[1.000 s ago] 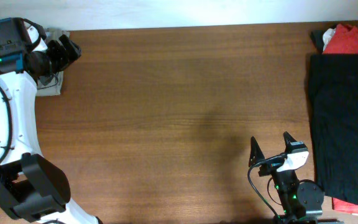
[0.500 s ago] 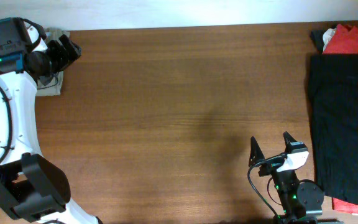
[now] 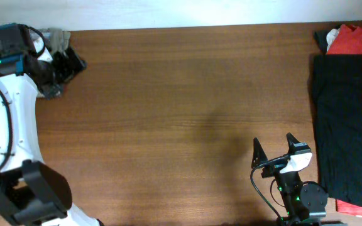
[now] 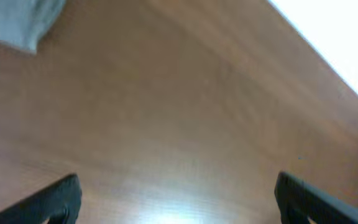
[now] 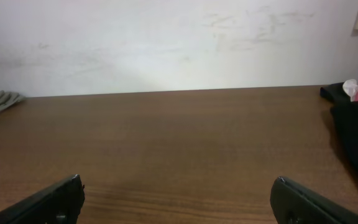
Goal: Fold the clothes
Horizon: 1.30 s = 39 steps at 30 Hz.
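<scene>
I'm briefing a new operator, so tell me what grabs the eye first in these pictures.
The large black garment spread along the table's right side stands out first, with a red cloth bunched at its far end. At the far left corner, the open left gripper hovers next to the small bundle of khaki clothes, while the right gripper sits open at the near edge.

The left gripper (image 3: 74, 64) has been shifted slightly toward the near edge, off the folded khaki clothes (image 3: 58, 39); more cloth is uncovered.
</scene>
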{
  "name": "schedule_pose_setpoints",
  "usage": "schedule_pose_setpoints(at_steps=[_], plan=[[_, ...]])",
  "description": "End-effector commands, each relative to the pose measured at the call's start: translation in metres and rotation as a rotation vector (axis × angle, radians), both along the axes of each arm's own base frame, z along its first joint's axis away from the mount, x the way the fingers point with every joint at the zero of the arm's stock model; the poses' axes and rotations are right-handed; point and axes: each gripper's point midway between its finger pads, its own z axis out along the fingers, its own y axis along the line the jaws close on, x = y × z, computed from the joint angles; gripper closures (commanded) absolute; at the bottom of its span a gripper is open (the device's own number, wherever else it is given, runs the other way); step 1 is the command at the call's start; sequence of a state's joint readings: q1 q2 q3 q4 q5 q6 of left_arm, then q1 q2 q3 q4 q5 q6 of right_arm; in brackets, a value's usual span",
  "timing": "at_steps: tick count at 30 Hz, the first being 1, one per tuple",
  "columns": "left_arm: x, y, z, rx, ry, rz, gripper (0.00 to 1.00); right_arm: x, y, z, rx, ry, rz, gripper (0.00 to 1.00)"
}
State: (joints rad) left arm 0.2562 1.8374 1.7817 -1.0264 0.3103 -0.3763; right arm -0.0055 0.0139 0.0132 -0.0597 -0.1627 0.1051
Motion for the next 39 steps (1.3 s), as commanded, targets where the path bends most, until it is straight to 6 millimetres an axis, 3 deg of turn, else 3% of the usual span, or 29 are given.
schedule_pose_setpoints(at_steps=[1,3,6,10,14,17,21,28,34,39], plan=[[-0.038,-0.034,0.032,0.024,-0.032,-0.072,0.01,0.0,0.001,-0.002,-0.001,0.0,0.005,0.01],[-0.063,-0.044,0.025,0.054,-0.011,-0.083,0.01,0.0,0.001,-0.002,-0.001,0.0,0.005,0.01],[-0.09,-0.043,0.011,0.147,-0.048,-0.065,0.01,0.0,0.001,-0.002,-0.001,0.0,0.005,0.01],[-0.104,-0.049,-0.006,0.276,-0.398,-0.053,0.01,0.0,0.001,-0.002,-0.001,0.0,0.005,0.01],[-0.154,-0.053,-0.036,0.297,-0.585,-0.029,0.01,0.0,0.001,-0.002,-0.001,0.0,0.005,0.01],[-0.179,-0.045,-0.042,0.346,-0.698,0.03,0.01,0.0,0.001,-0.002,-0.001,0.0,0.005,0.01],[-0.189,-0.046,-0.057,0.354,-0.806,0.046,0.01,0.0,0.001,-0.002,-0.001,0.0,0.005,0.01],[-0.2,-0.048,-0.049,0.361,-0.946,0.06,0.01,0.0,0.001,-0.002,-0.001,0.0,0.005,0.01],[-0.202,-0.065,-0.045,0.516,-0.995,-0.148,0.01,0.0,0.001,-0.002,-0.001,0.0,0.005,0.01],[-0.202,-0.067,-0.045,0.539,-0.996,-0.168,0.01,0.0,0.001,-0.002,-0.001,0.0,0.005,0.01]])
